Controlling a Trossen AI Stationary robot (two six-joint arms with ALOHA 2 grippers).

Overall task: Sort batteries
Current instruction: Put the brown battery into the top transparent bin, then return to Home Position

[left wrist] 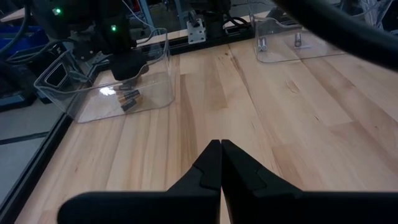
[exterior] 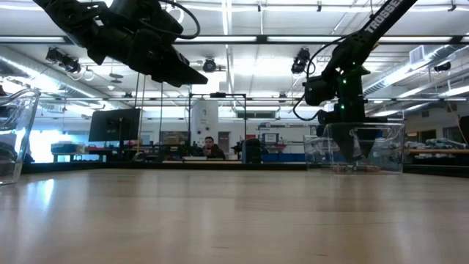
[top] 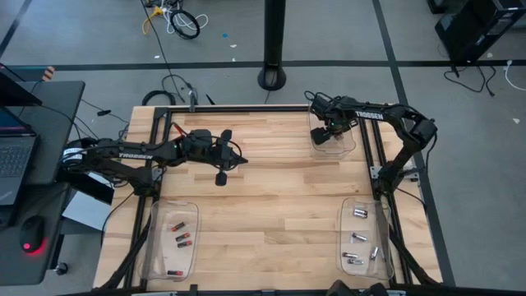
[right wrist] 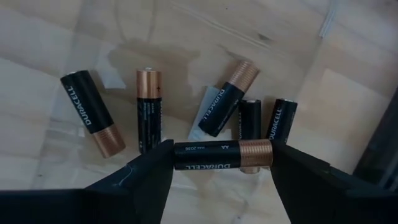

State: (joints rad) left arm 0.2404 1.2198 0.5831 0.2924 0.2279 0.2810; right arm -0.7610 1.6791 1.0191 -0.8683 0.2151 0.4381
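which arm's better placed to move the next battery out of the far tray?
Right. Its tool is down in the far tray with a black-and-copper battery between its fingers. The left tool is shut, empty, above bare table.

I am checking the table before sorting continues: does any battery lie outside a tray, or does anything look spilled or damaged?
Nothing stands out. No battery shows on the bare table; all lie inside the clear trays. The right claw holds one battery by its ends over the far tray. The left claw is shut and empty.
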